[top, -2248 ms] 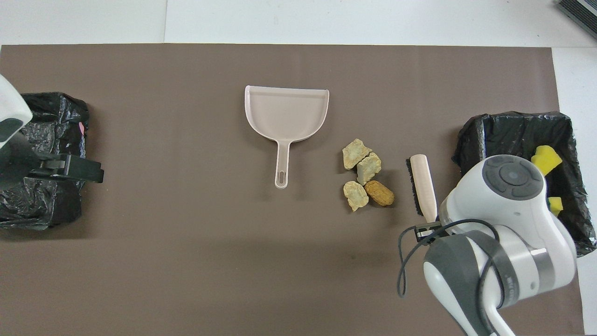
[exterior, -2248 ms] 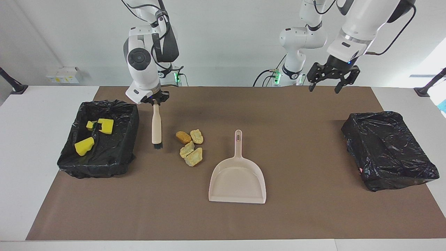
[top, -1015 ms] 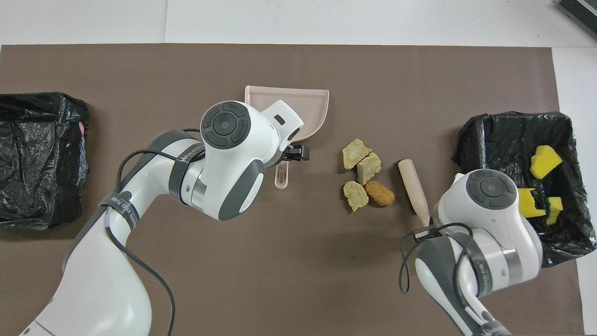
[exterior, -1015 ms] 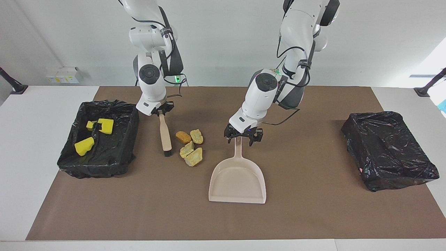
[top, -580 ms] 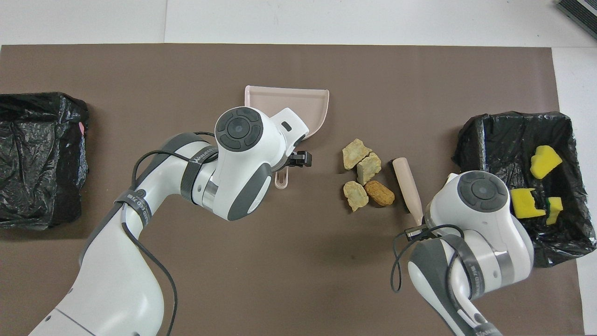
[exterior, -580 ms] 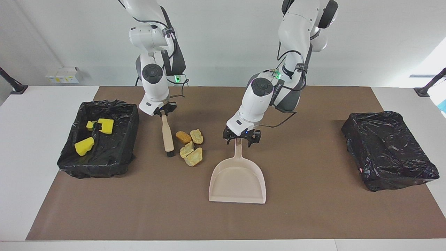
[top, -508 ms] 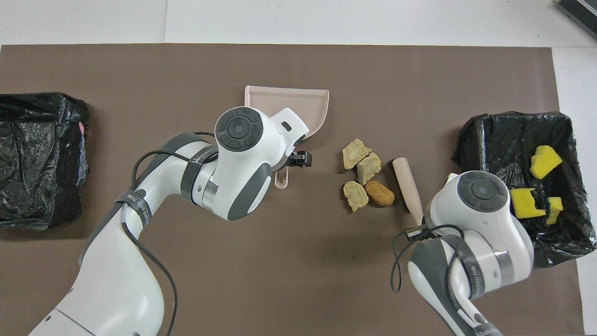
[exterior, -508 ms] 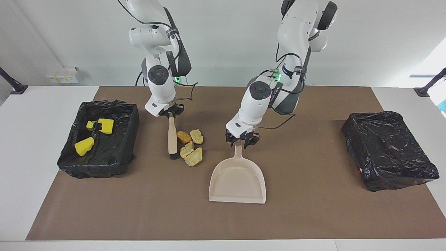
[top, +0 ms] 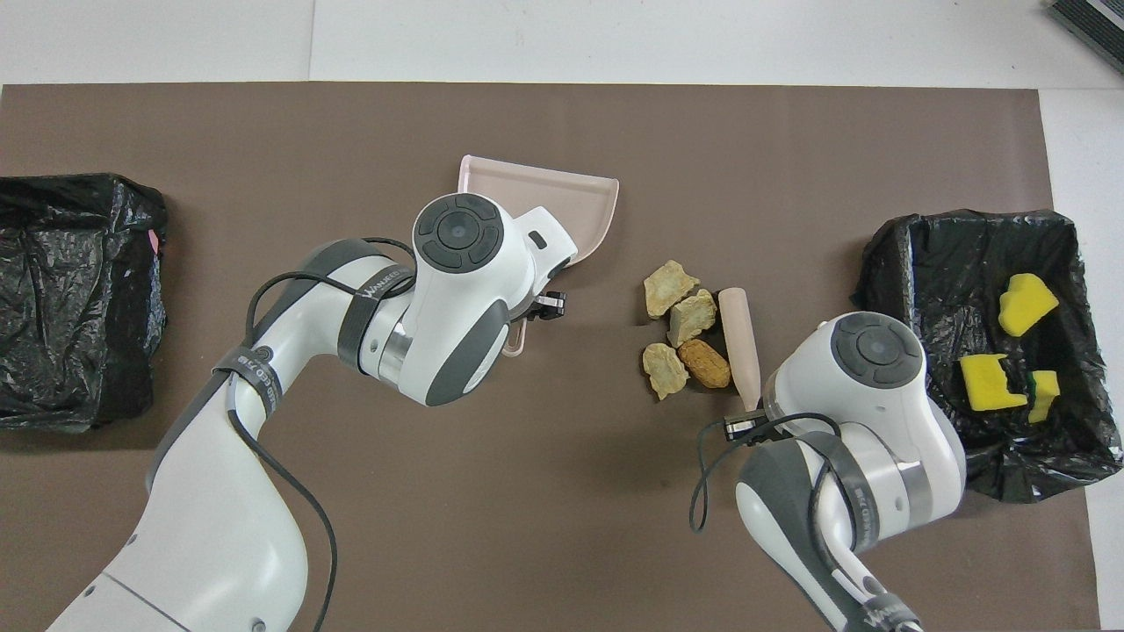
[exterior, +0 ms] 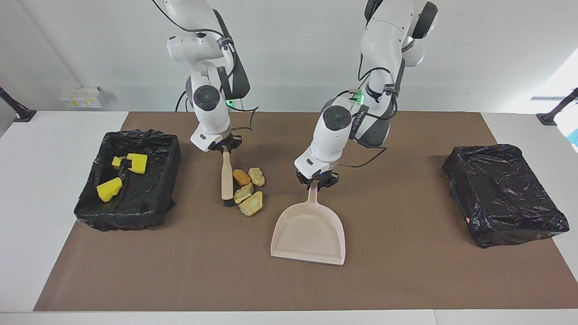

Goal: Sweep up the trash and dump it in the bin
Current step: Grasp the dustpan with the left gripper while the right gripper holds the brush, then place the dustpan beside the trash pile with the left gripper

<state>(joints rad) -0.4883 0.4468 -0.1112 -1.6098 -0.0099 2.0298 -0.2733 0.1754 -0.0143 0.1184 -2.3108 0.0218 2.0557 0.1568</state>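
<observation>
You've got four small tan to orange-brown lumps (exterior: 248, 190) clustered on the brown mat (exterior: 406, 280) near the middle of the table (exterior: 45, 135), rough and bread-like, one darker orange than the rest. Three bright-yellow sponge chunks (exterior: 122, 174) already sit in the open black-lined bin (exterior: 153, 212) at the right arm's end. Your right hand (exterior: 223, 146) is clamped on the end of the brush (exterior: 226, 178), whose pale handle lies right against the lumps on the bin's side, bristles down on the mat. Your left hand (exterior: 316, 181) is closed on the handle of the pink dustpan (exterior: 309, 234), just beside the lumps toward the left arm's end; the pan's mouth points at the table edge farthest from the robots and sits slightly skewed. A second bin (exterior: 503, 194), wrapped in black plastic, stands at the left arm's end. White table, plain pale wall.
</observation>
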